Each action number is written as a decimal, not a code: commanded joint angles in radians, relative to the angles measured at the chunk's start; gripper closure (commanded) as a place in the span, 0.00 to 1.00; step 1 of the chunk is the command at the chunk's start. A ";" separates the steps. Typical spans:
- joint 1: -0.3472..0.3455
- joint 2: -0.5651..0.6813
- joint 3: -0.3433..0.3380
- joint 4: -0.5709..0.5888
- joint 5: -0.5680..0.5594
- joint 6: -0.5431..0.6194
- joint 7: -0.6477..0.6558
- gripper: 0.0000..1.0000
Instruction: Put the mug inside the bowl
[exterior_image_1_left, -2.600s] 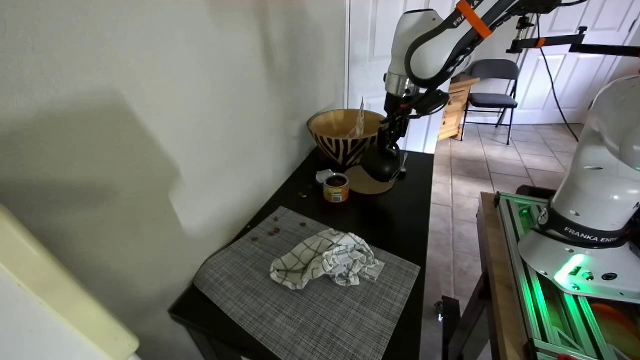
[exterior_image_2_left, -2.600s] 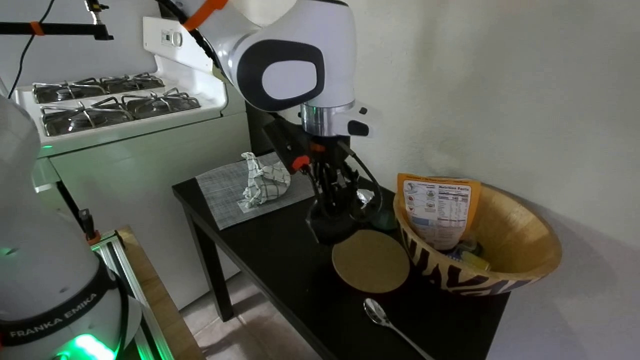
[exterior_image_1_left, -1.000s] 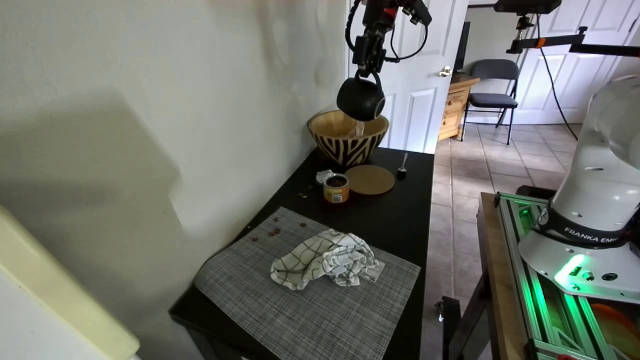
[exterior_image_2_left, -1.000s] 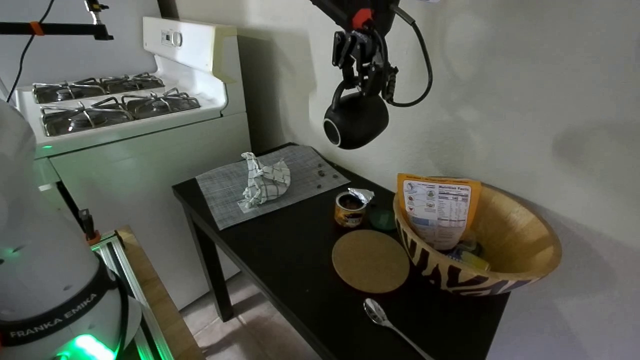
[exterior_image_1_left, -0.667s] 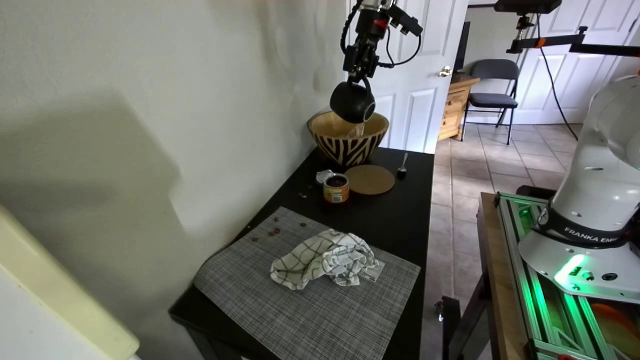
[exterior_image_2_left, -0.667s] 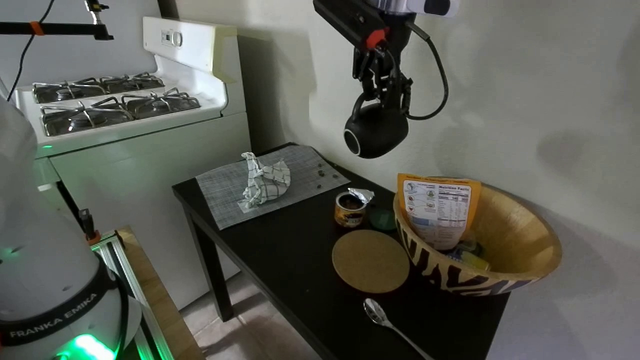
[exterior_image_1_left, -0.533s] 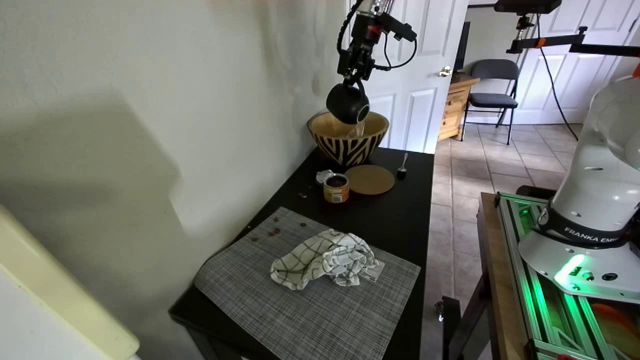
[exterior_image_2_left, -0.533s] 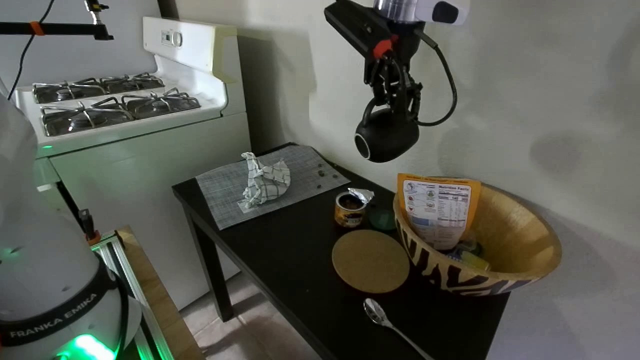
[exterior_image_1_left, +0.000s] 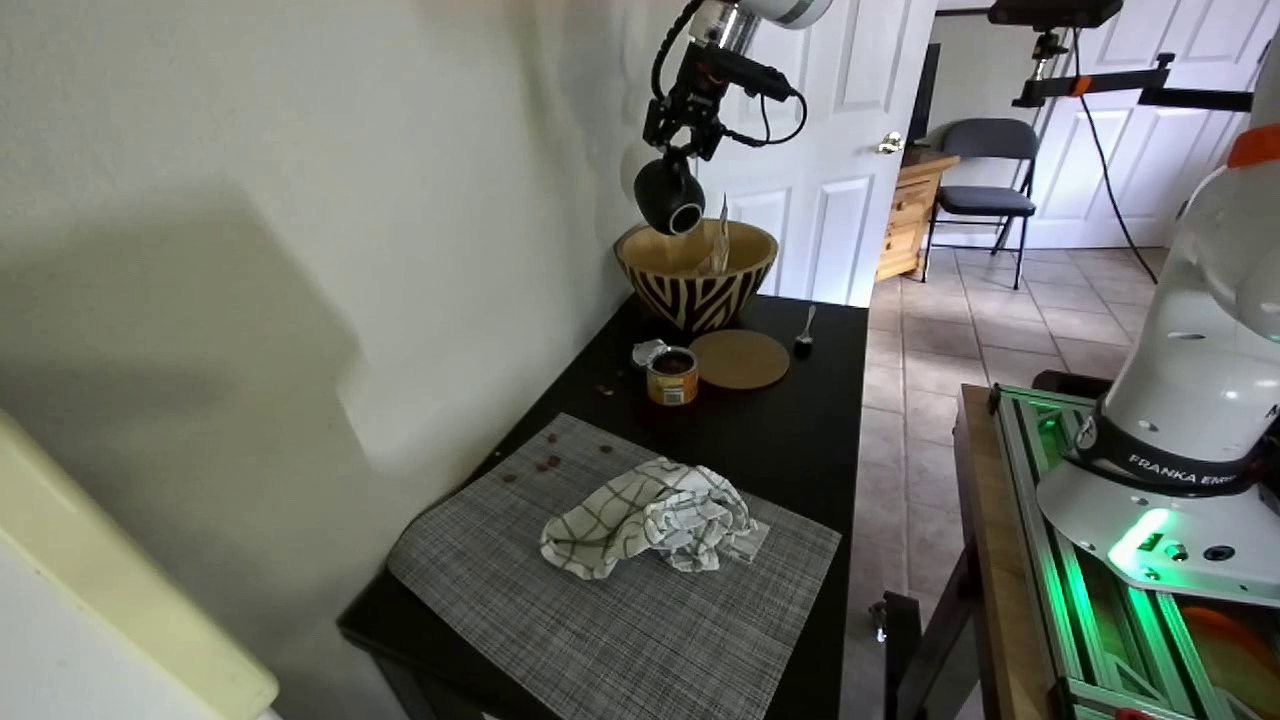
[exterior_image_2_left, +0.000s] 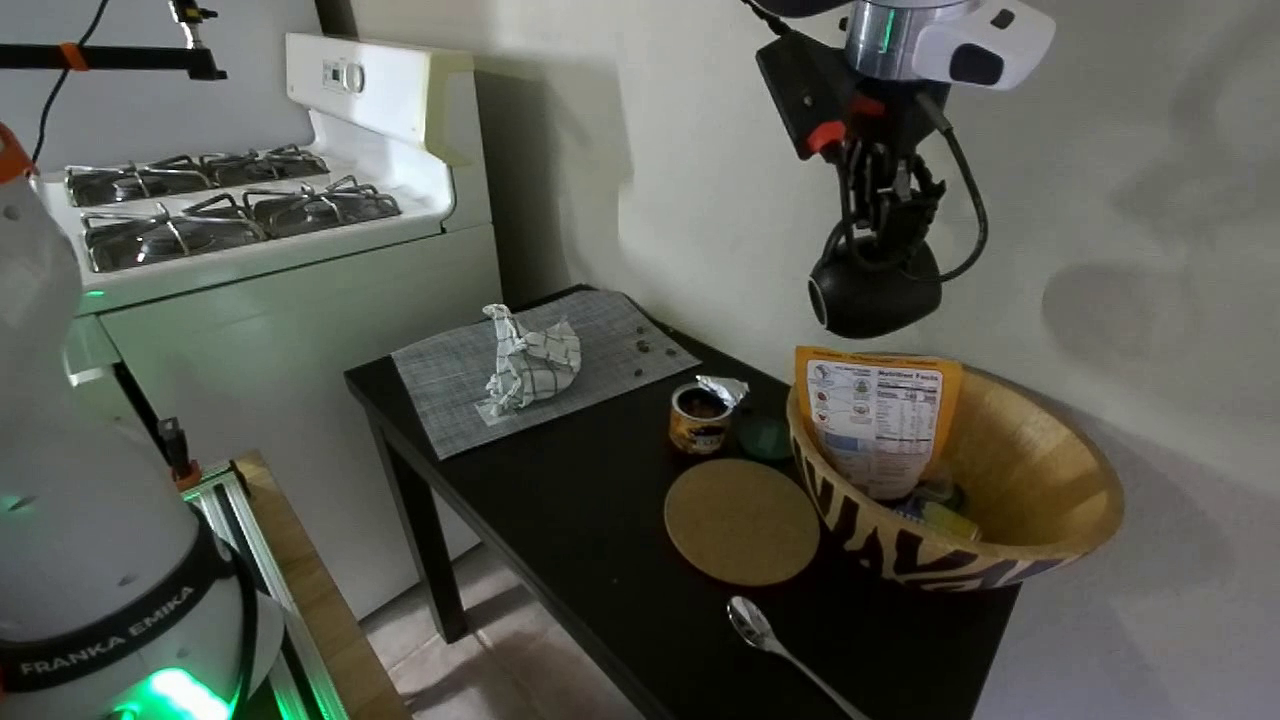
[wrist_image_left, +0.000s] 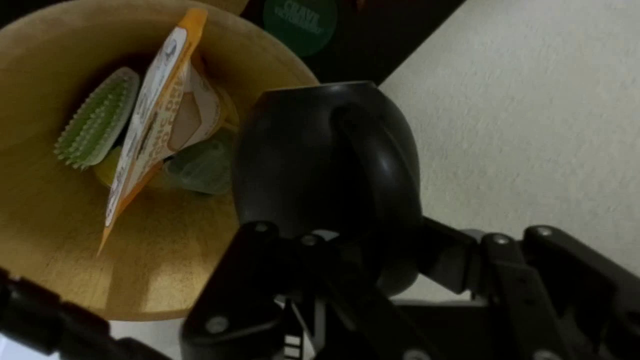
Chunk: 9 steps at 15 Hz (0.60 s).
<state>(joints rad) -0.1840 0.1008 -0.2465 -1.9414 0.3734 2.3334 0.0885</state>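
The near-black mug (exterior_image_1_left: 660, 195) hangs tilted in the air, held near its handle; it also shows in an exterior view (exterior_image_2_left: 880, 300) and the wrist view (wrist_image_left: 300, 160). My gripper (exterior_image_1_left: 682, 150) is shut on it, seen also in an exterior view (exterior_image_2_left: 885, 235) and the wrist view (wrist_image_left: 377, 250). The large striped tan bowl (exterior_image_1_left: 690, 295) stands on the table below; it also shows in an exterior view (exterior_image_2_left: 1060, 480) and the wrist view (wrist_image_left: 45, 210). In the wrist view the mug covers part of the bowl's rim, with wall on its other side.
An upright orange-and-white pouch (exterior_image_2_left: 875, 425) and small items stand in the bowl. An open can (exterior_image_1_left: 672, 378), a tan disc (exterior_image_2_left: 742, 522), a spoon (exterior_image_2_left: 770, 635) and a green lid (wrist_image_left: 300, 22) lie near it. A crumpled cloth (exterior_image_1_left: 645, 515) lies on a grey mat (exterior_image_1_left: 640, 640).
My gripper has lifted the mug from the disc area, carried it toward the bowl and wall, and lowered it slightly. The bowl and other table items have not moved.
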 joint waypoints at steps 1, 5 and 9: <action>-0.038 0.107 -0.002 0.089 0.001 0.060 0.122 1.00; -0.071 0.219 -0.015 0.128 -0.024 0.113 0.201 1.00; -0.094 0.319 -0.033 0.164 -0.044 0.149 0.256 1.00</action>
<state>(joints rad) -0.2639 0.3499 -0.2709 -1.8337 0.3584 2.4619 0.2814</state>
